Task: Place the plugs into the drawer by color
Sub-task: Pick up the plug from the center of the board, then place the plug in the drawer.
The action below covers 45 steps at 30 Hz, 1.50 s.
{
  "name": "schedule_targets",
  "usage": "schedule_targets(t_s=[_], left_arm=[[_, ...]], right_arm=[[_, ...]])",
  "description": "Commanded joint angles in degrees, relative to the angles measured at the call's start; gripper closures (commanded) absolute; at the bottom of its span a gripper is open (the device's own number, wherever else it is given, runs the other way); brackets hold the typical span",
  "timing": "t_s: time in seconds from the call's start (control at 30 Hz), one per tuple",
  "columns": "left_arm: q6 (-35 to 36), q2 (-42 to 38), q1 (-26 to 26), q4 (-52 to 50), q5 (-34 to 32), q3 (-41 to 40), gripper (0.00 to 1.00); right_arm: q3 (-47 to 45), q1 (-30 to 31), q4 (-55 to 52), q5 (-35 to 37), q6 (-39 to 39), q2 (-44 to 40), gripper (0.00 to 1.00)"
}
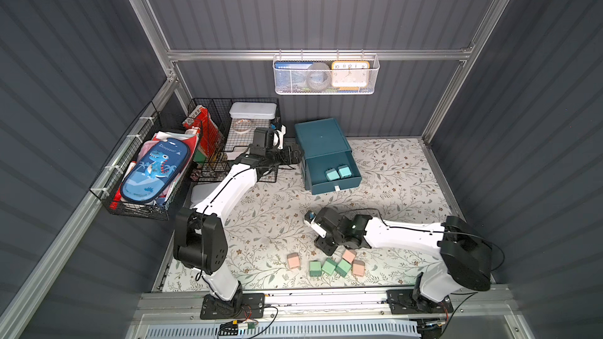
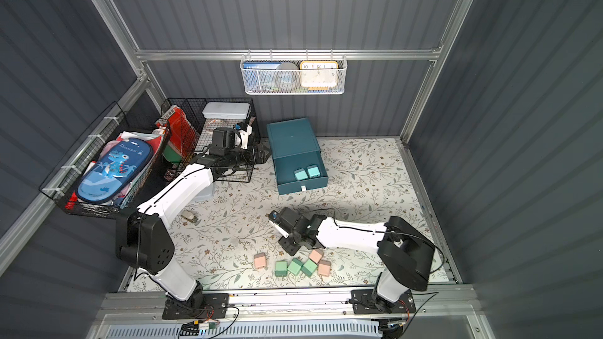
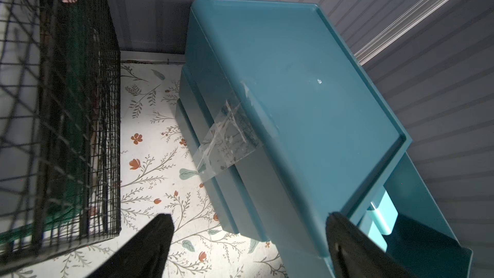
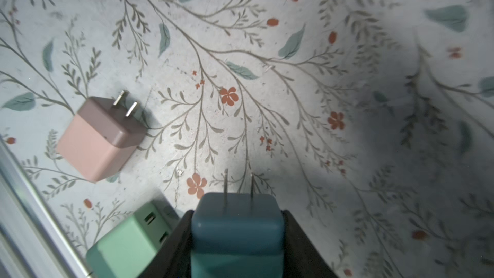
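The dark teal drawer cabinet [image 1: 321,138] stands at the back of the mat with its top drawer pulled out; two teal plugs [image 1: 338,173] lie inside. My left gripper [image 1: 293,154] hangs open at the cabinet's left side; in its wrist view the fingers [image 3: 160,236] straddle the cabinet's [image 3: 307,89] edge, and contact cannot be told. My right gripper [image 4: 238,236] is shut on a teal plug [image 4: 238,220], prongs pointing away, just above the mat. Below it lie three pink plugs [image 1: 293,260] [image 1: 349,256] [image 1: 358,268] and three green ones [image 1: 329,266]. A pink plug [image 4: 99,140] and a green plug [image 4: 128,242] show beside the right gripper.
Black wire baskets [image 1: 228,145] stand left of the cabinet, close behind my left arm. Another basket with a blue pencil case [image 1: 150,171] hangs on the left wall. A white mesh basket [image 1: 323,75] hangs on the back wall. The metal front rail [image 1: 326,298] borders the plugs.
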Motion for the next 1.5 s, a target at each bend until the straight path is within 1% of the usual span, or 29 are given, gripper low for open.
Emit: schedule_targets(t_s=[0.0,0.1,0.13,0.2,0.4,0.5,0.6,0.73,0.8,1.0,1.3,1.47], left_arm=[[1.05,-0.86,-0.01,-0.95,0.39,0.96,0.06],[0.93,-1.21,-0.03,-0.69,0.46,0.76,0.06],[0.86,-1.31,-0.03,-0.64,0.49,0.78,0.06],[0.89,-1.39,-0.03,-0.73,0.38,0.78,0.06],[0.48,-1.22,-0.03,-0.82,-0.01,0.97,0.06],[0.49,-0.96,-0.02,-0.82,0.01,1.03,0.06],[0.53,-0.62,-0.03,-1.14,-0.08,1.34,0.06],[0.7,-0.68,-0.03,-1.37,-0.26,1.37,0.06],[0.76,-0.71,-0.03,-1.15,-0.32,1.17,0.06],[1.07,-0.16,-0.03,-1.35,0.03,1.48,0.06],[1.06,-1.04,-0.03,-1.17,-0.21,1.08,0.05],[1.12,-0.77,-0.03,-1.34,-0.52,1.11,0.06]], right_arm=[[6.08,-0.27,-6.79,4.77,6.51,-6.55,0.87],[10.88,-0.44,-8.51,8.32,8.94,-9.92,0.89],[13.2,-0.88,-9.21,9.46,9.81,-10.23,0.89],[18.12,-2.44,-11.11,9.41,11.15,-9.27,0.92],[33.82,-7.92,-14.7,8.39,13.0,-1.45,0.93],[39.57,-10.82,-14.93,8.8,12.57,3.7,0.93],[43.59,-13.86,-14.79,7.29,12.82,8.86,0.97],[45.51,-16.14,-14.5,5.68,12.97,13.52,1.0],[45.69,-16.68,-14.11,5.78,12.66,14.83,1.0],[45.67,-18.19,-13.51,2.86,13.0,17.22,0.98],[45.63,-19.43,-13.95,0.35,13.01,19.15,0.91],[45.98,-19.77,-13.91,-0.82,12.92,19.73,0.85]])
